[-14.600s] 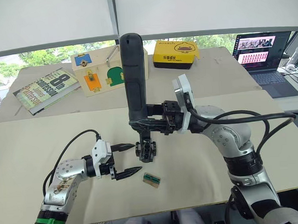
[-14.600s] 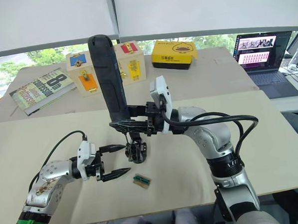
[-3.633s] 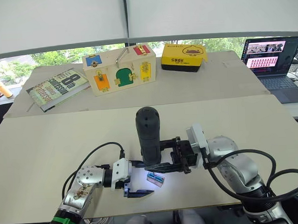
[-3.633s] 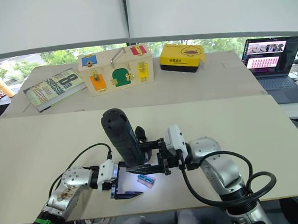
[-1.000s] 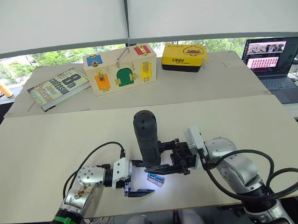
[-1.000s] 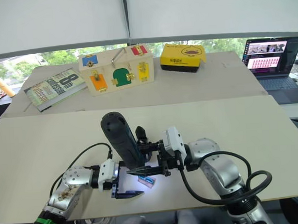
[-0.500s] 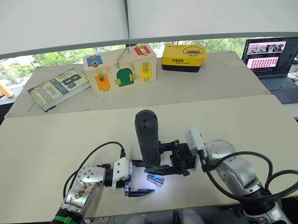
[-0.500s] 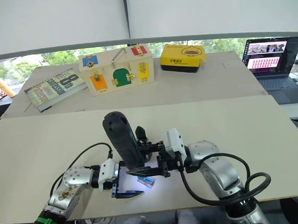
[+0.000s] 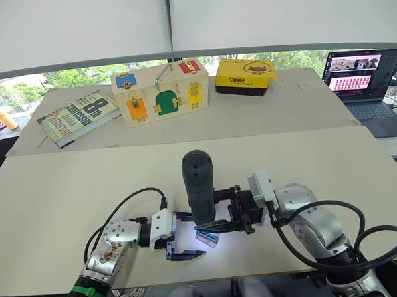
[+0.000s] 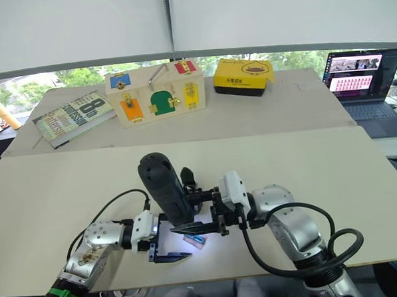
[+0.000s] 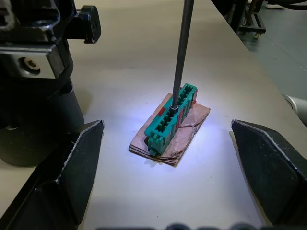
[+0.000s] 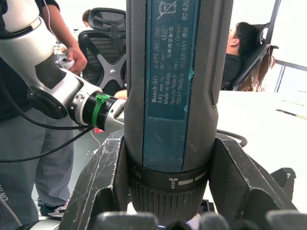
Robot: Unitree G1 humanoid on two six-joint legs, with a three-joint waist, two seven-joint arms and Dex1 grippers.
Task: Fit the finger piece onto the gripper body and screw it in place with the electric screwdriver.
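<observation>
Pressing down, the screwdriver (image 9: 198,188) is held tight by the right hand (image 9: 218,210), its tip stuck in the little green tray (image 11: 171,120) on the bench (image 9: 67,188). The left hand (image 9: 183,236) is spread wide around the tray, holding nothing. The tray could be tipped or pushed away if the tip is tilted. The gripper body (image 11: 36,81) stands just beside.

Electric screwdriver (image 9: 199,195) upright, lit bit on green tray; gripper body (image 11: 36,81) beside.

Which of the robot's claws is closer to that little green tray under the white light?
Left. The left gripper is open around the green tray, not touching it. The right gripper sits above, clamping the electric screwdriver.
</observation>
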